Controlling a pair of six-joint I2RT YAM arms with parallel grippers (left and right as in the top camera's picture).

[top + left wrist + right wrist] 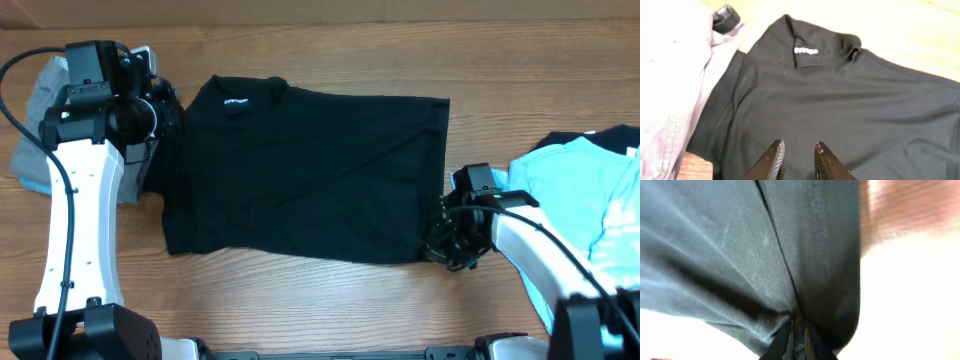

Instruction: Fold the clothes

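black knit fabric, thin and limp: the black t-shirt lay spread flat on the wooden table, collar at the far left, hem to the right. the right gripper was clamped on the near corner of the hem; in its wrist view the cloth bunched into the closed jaws. the left gripper hovered over the shoulder area below the collar, its fingers slightly parted with nothing between them. grey shorts lay just beside the left sleeve, apparently touching it; a light blue t-shirt lay to the right, apart from the hem. judged handling: light, soft and without stiffness, so the shirt would likely sag from any single grip and drag on the wood. it seemed best taken at its edges, at hem corners and shoulder seams, pinching both layers together.
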